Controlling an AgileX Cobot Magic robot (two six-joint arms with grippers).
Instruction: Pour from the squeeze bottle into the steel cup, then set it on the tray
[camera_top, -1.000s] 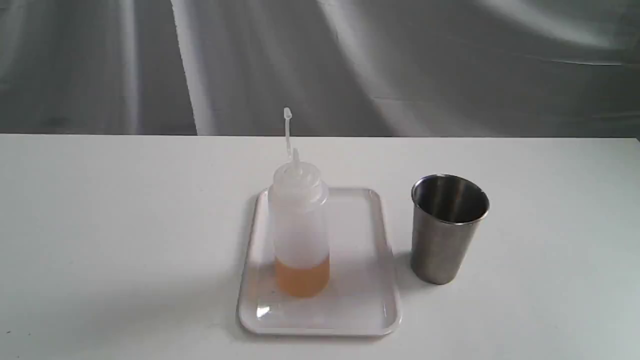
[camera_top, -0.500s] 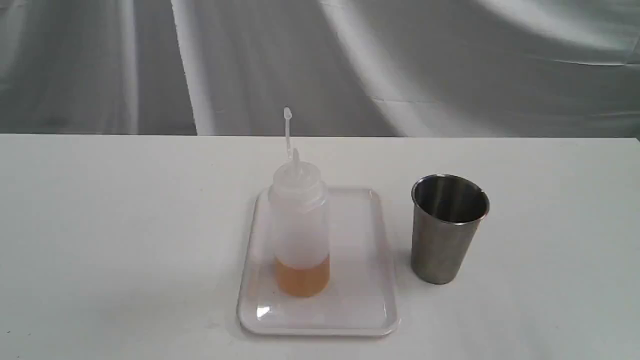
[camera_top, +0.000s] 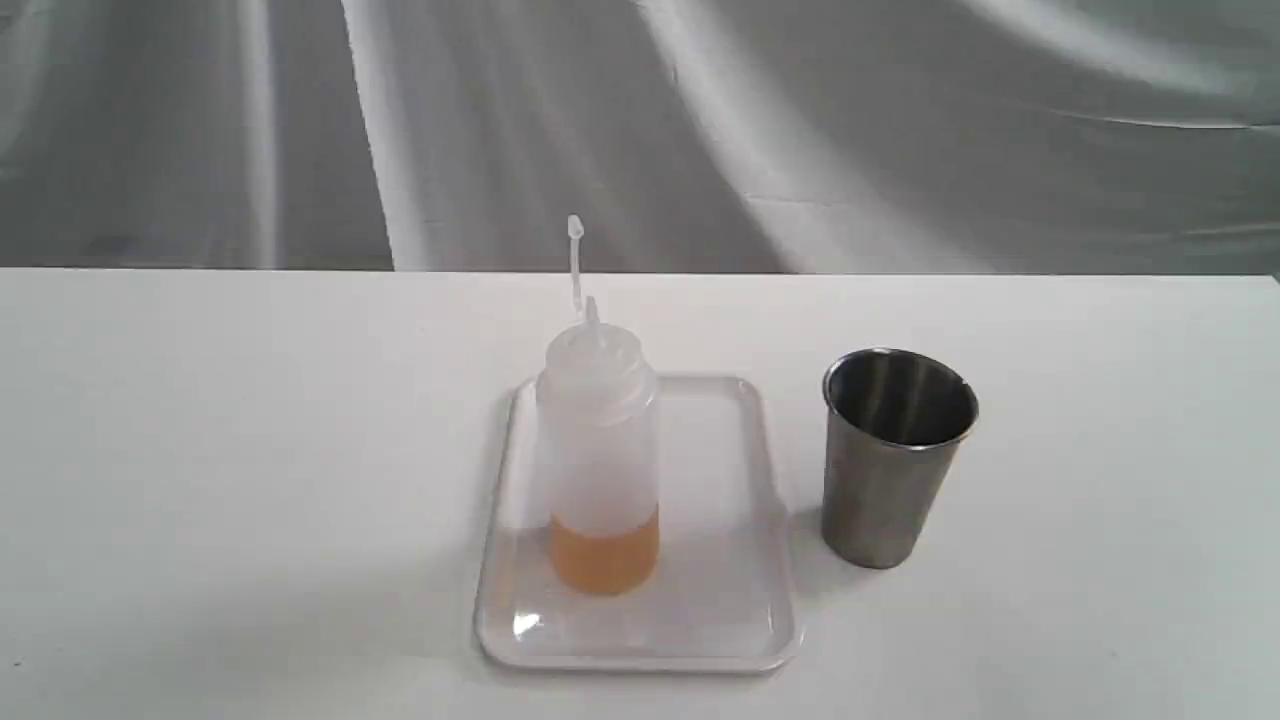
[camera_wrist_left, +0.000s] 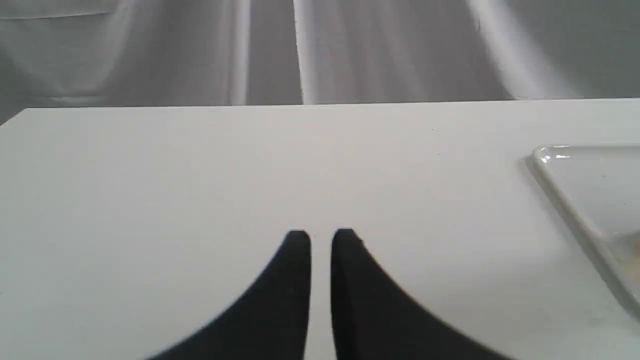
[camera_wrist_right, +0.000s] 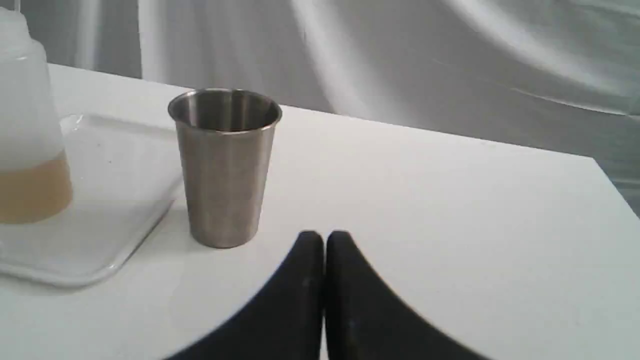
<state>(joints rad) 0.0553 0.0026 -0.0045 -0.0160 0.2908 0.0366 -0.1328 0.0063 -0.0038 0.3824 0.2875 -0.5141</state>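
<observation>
The squeeze bottle (camera_top: 600, 450) stands upright on the white tray (camera_top: 725, 610), with amber liquid in its bottom part and its tip cap sticking up. To the right of the tray, on the table, is the steel cup (camera_top: 895, 470), upright. Neither gripper appears in the exterior view. In the right wrist view my right gripper (camera_wrist_right: 325, 237) is shut on nothing, high over the table and apart from the cup (camera_wrist_right: 225, 170), with the bottle (camera_wrist_right: 25, 125) and tray (camera_wrist_right: 100, 230) beyond it. My left gripper (camera_wrist_left: 321, 237) is shut with a thin slit between its fingers, holding nothing, well away from the tray (camera_wrist_left: 567, 202).
A white table (camera_top: 250, 450) carries everything, backed by a grey draped cloth (camera_top: 900, 130). The table's far edge runs just behind the bottle's tip, and its right corner (camera_wrist_right: 595, 160) lies far beyond the right gripper.
</observation>
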